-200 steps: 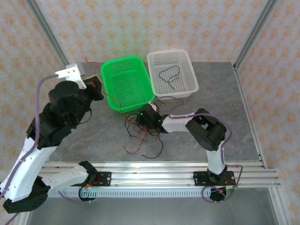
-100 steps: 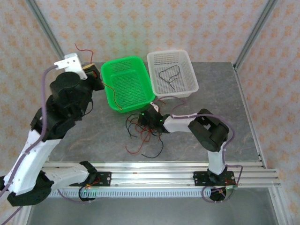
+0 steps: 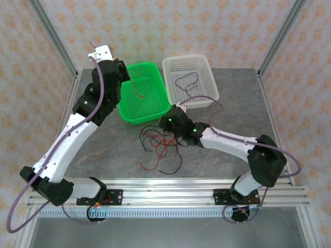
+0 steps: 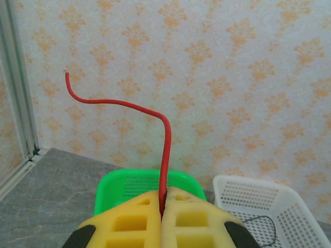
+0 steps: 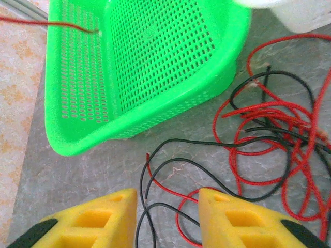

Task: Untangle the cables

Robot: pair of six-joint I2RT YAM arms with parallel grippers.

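My left gripper (image 3: 122,70) hovers over the left rim of the green basket (image 3: 155,111), shut on one red cable (image 3: 138,93) whose lower end hangs into that basket. In the left wrist view the yellow pads (image 4: 129,217) of that gripper (image 4: 163,192) pinch the red cable (image 4: 166,150), which curls up past the wall. A tangle of red and black cables (image 3: 160,144) lies on the table in front of the green basket. My right gripper (image 3: 169,122) is raised above the tangle's far edge. It (image 5: 166,199) is open, with loose strands of the cables (image 5: 269,129) on the table between and beyond its fingers.
A white basket (image 3: 207,97) stands to the right of the green one and holds one black cable (image 3: 186,82). The green basket's wall (image 5: 155,57) stands close ahead of my right gripper. Aluminium frame posts rise at the table's back corners.
My left arm has swung back over the green basket, carrying the red cable clear of the pile. My right arm has stretched out and its jaws have widened.
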